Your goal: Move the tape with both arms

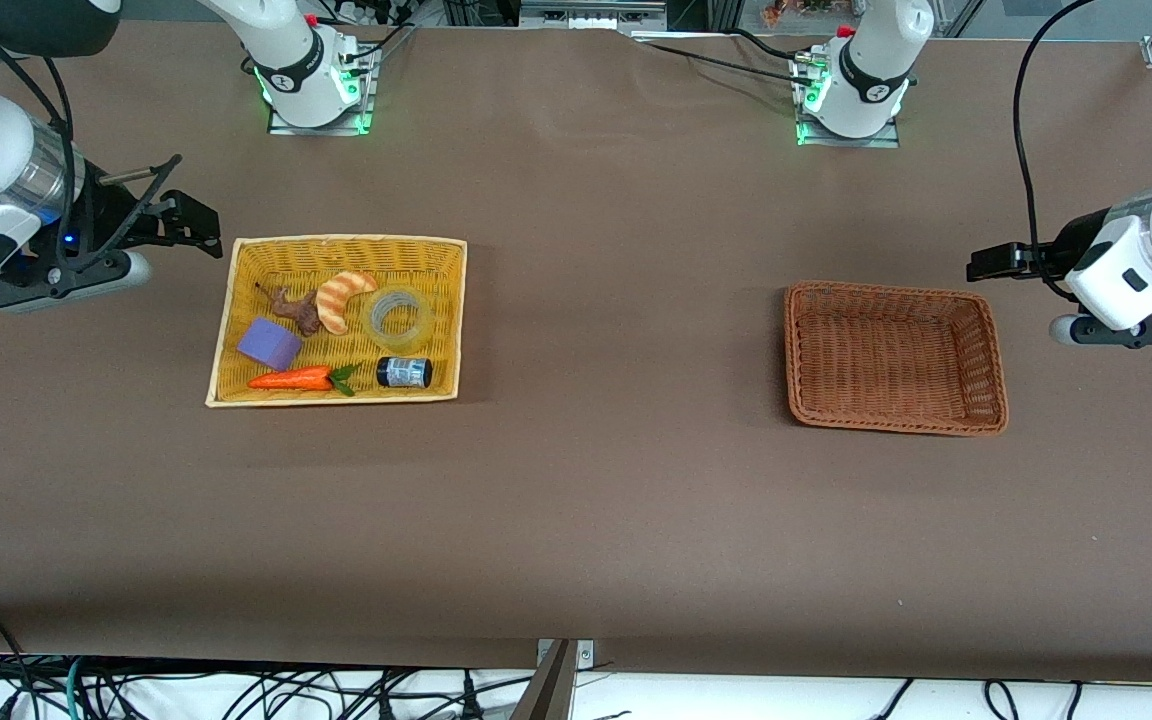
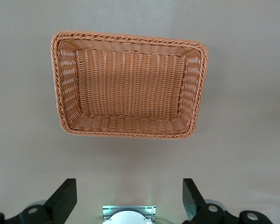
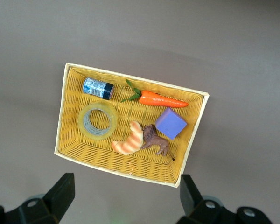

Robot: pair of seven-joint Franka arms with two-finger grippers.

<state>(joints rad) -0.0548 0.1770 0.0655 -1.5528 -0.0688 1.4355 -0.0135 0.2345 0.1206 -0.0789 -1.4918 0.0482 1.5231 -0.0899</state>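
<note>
The tape point(image 1: 423, 325) is a clear yellowish ring lying flat in the yellow basket point(image 1: 336, 250), toward the right arm's end of the table. It also shows in the right wrist view point(image 3: 84, 122). My right gripper point(image 1: 191, 220) is open and empty, up in the air over the bare table beside that basket; its own view point(image 3: 126, 186) shows the jaws wide apart. My left gripper point(image 1: 986, 263) is open and empty, over the table beside the empty brown wicker basket point(image 1: 986, 350). In the left wrist view point(image 2: 129, 191) the brown basket point(image 2: 65, 84) lies ahead of it.
The yellow basket also holds a croissant point(image 1: 344, 296), a brown toy animal point(image 1: 298, 308), a purple block point(image 1: 270, 343), a carrot point(image 1: 296, 379) and a small black jar point(image 1: 404, 372) right beside the tape. Brown tablecloth lies between the two baskets.
</note>
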